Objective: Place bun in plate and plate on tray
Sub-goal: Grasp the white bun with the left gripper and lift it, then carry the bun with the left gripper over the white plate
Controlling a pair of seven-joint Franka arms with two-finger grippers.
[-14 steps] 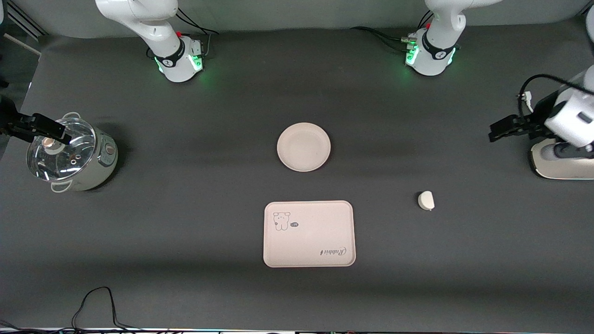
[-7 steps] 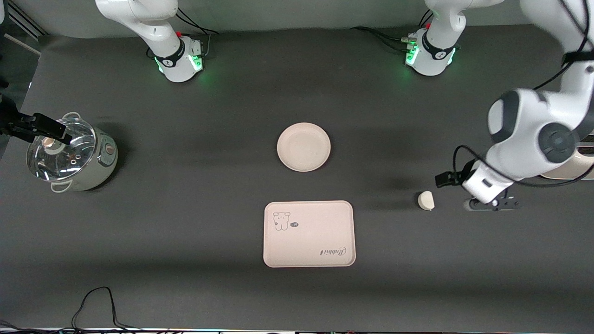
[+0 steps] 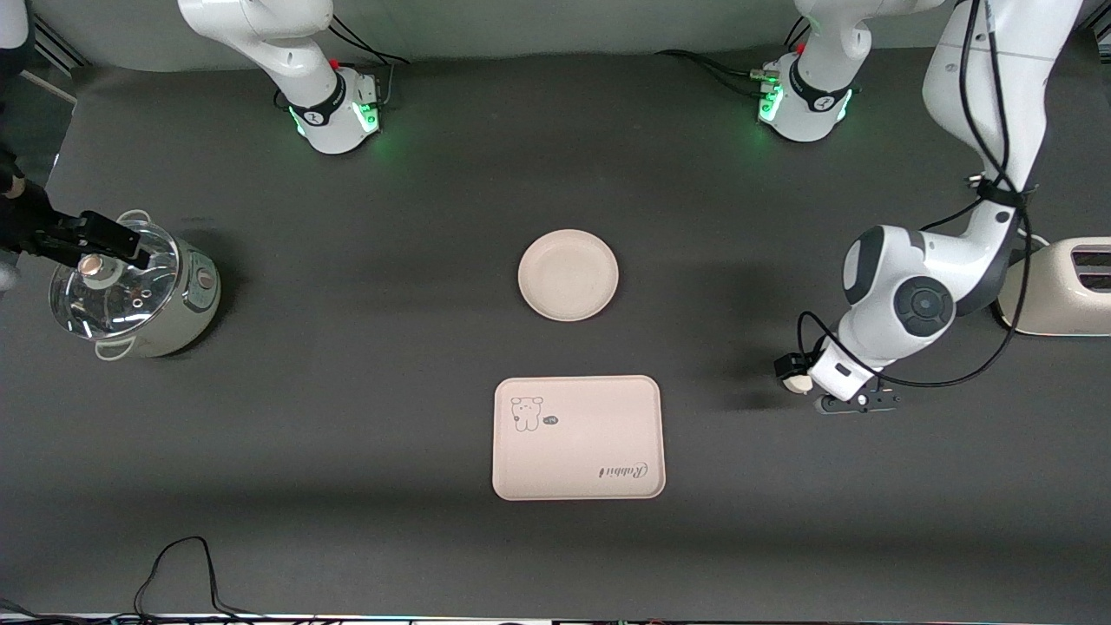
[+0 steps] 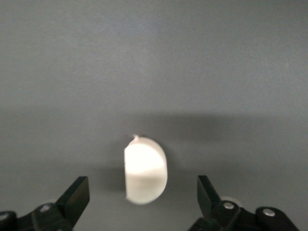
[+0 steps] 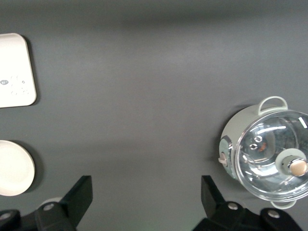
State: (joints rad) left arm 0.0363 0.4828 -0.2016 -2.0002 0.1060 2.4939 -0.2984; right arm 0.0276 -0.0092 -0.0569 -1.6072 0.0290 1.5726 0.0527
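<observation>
The off-white bun [image 3: 793, 384] lies on the dark mat toward the left arm's end of the table. My left gripper [image 3: 791, 372] is low over it and open. In the left wrist view the bun [image 4: 144, 173] sits between the two spread fingers [image 4: 77, 195], with a gap on each side. The round cream plate [image 3: 568, 275] lies mid-table, empty. The rectangular "Rabbit" tray [image 3: 578, 437] lies nearer the front camera than the plate, empty. My right gripper [image 3: 108, 243] waits open over the pot's glass lid; its wrist view shows the open gripper [image 5: 147, 197], the tray [image 5: 14, 72] and the plate [image 5: 13, 168].
A pale green pot with a glass lid [image 3: 130, 291] stands at the right arm's end of the table, also in the right wrist view [image 5: 269, 149]. A cream toaster [image 3: 1063, 291] stands at the left arm's end. A black cable [image 3: 182, 564] loops by the front edge.
My left arm has swung from above the toaster down and inward to the bun, and its open fingers now straddle it. The right gripper has barely shifted over the pot.
</observation>
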